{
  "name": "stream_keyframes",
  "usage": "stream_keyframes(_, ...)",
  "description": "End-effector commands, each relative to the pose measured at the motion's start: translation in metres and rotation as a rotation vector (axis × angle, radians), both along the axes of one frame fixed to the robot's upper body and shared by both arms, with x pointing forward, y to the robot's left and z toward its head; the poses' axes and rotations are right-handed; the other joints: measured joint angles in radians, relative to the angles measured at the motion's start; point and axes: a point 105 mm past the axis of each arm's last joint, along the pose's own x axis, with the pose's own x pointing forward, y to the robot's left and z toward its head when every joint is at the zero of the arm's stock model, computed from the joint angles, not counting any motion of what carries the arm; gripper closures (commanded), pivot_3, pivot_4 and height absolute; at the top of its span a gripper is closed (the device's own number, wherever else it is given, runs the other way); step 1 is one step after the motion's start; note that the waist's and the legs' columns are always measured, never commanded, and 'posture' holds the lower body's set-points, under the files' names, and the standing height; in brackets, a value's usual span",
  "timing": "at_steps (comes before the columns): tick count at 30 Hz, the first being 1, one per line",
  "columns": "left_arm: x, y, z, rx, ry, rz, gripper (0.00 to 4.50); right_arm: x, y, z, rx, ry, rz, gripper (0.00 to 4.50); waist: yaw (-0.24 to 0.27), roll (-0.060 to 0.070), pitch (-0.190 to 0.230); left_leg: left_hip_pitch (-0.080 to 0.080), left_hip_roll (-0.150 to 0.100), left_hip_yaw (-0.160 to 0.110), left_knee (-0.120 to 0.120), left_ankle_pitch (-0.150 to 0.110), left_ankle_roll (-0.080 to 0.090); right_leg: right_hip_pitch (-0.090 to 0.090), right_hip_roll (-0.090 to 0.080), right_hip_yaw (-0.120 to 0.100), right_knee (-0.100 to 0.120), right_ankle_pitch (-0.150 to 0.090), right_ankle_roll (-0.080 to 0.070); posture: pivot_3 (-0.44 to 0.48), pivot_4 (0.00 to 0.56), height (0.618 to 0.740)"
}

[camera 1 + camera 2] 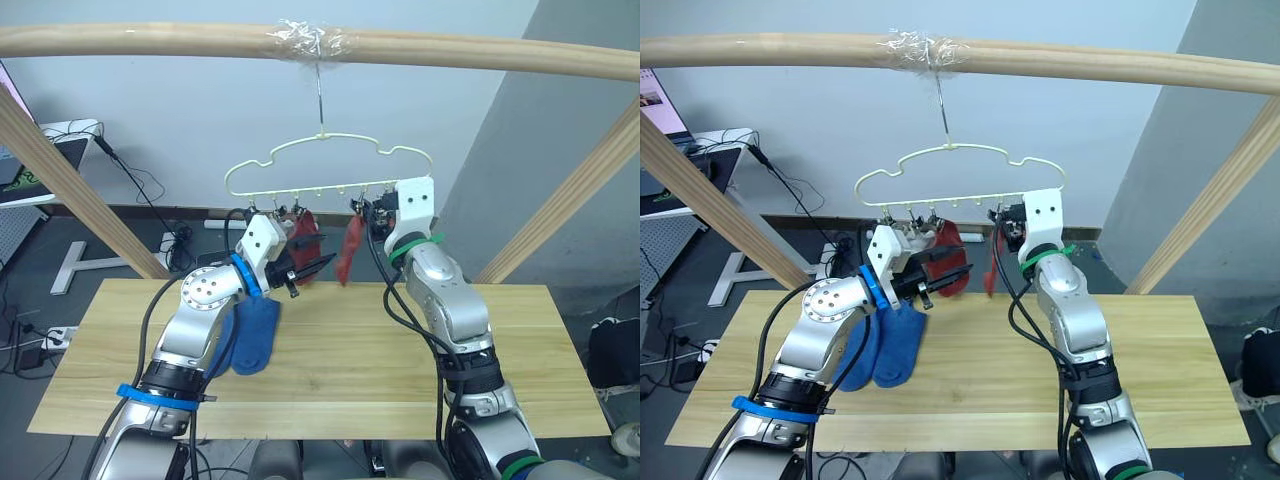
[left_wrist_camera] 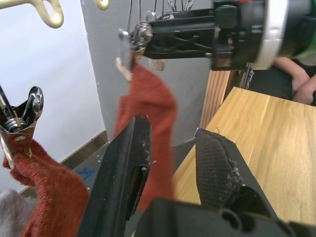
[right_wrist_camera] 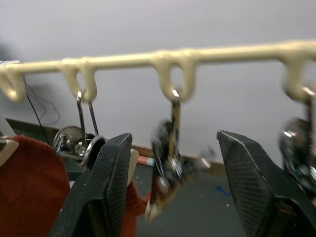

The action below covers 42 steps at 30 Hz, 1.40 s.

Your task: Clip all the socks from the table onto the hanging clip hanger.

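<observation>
The clip hanger [image 1: 330, 165], a pale-yellow wire frame with a cloud-like outline, hangs by its metal hook from a taped wooden pole [image 1: 150, 40] above the table [image 1: 360, 360]. A row of small metal clips [image 3: 170, 168] dangles from loops along its lower bar.

Left gripper [image 2: 173, 163]: the two black fingers stand apart with a clear gap and grip nothing. One rust-red sock [image 2: 150, 113] hangs from a clip just beyond the fingertips, its lower part falling behind the gap between the jaws. A second rust-red sock [image 2: 47, 192] hangs from another clip [image 2: 22, 118] to the outer side of one finger, with a patch of light grey fabric [image 2: 10, 212] beside it. The far edge of the table lies past the other finger.

Right gripper [image 3: 170, 190]: the jaws are spread wide and empty, raised to the hanger's lower bar. One bare clip hangs tilted in the middle of the gap, touching neither finger. A further clip [image 3: 81, 140] sits just behind one finger, next to red fabric [image 3: 29, 182]; another clip [image 3: 301, 148] hangs outside the other finger.

In the head views, two blue socks [image 1: 890, 345] lie flat on the table below the left arm, partly overlapping. The two red socks hang side by side between the two grippers.
</observation>
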Motion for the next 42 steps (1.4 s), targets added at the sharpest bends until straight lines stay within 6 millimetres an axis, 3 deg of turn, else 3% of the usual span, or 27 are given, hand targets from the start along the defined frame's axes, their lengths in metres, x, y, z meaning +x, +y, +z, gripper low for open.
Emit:
stream_keyframes(1, -0.004, -0.006, 0.014, -0.004, -0.052, -0.026, 2.72, -0.011, 0.000, 0.004, -0.013, -0.024, -0.001, 1.63, 0.000, 0.000, 0.000, 0.000, 0.000, 0.000, 0.000, 0.000, 0.000, 0.000, 0.000, 0.000, 0.000, 0.000, 0.000, -0.039, 0.154, 0.705)
stream_keyframes(7, -0.013, -0.008, 0.027, -0.079, -0.027, -0.093, 2.72, -0.019, -0.003, -0.003, -0.035, -0.007, 0.002, 1.63, -0.001, 0.000, 0.000, 0.001, 0.000, 0.000, 0.000, 0.000, 0.000, 0.000, 0.000, 0.000, 0.001, 0.000, 0.000, -0.045, 0.158, 0.705)
stream_keyframes(13, -0.027, 0.000, 0.042, -0.105, 0.064, -0.190, 2.72, -0.020, 0.000, 0.008, -0.010, -0.048, 0.026, 1.63, -0.002, 0.000, 0.000, 0.000, 0.000, 0.000, 0.000, 0.000, 0.000, 0.000, 0.000, 0.000, 0.001, 0.000, 0.000, -0.048, 0.160, 0.705)
stream_keyframes(19, -0.028, 0.003, 0.045, -0.038, 0.061, -0.185, 2.72, -0.020, 0.002, 0.008, -0.002, -0.042, 0.032, 1.63, -0.001, 0.000, 0.000, 0.000, 0.000, 0.000, 0.000, 0.000, 0.000, 0.000, 0.000, 0.000, 0.001, 0.000, 0.000, -0.035, 0.160, 0.705)
stream_keyframes(22, -0.026, 0.003, 0.046, -0.030, 0.045, -0.175, 2.72, -0.019, 0.002, 0.009, 0.000, -0.045, 0.031, 2.21, 0.000, 0.000, 0.000, 0.000, 0.000, 0.000, 0.000, 0.000, 0.000, 0.000, 0.000, 0.000, 0.000, 0.000, 0.000, -0.031, 0.160, 0.705)
stream_keyframes(42, -0.023, -0.002, 0.039, -0.020, 0.024, -0.174, 2.72, -0.008, 0.003, 0.026, 0.005, -0.099, 0.011, 2.21, 0.000, 0.000, 0.000, 0.000, 0.000, 0.000, 0.000, 0.000, 0.000, 0.000, 0.000, 0.000, 0.000, 0.000, 0.000, -0.033, 0.156, 0.705)
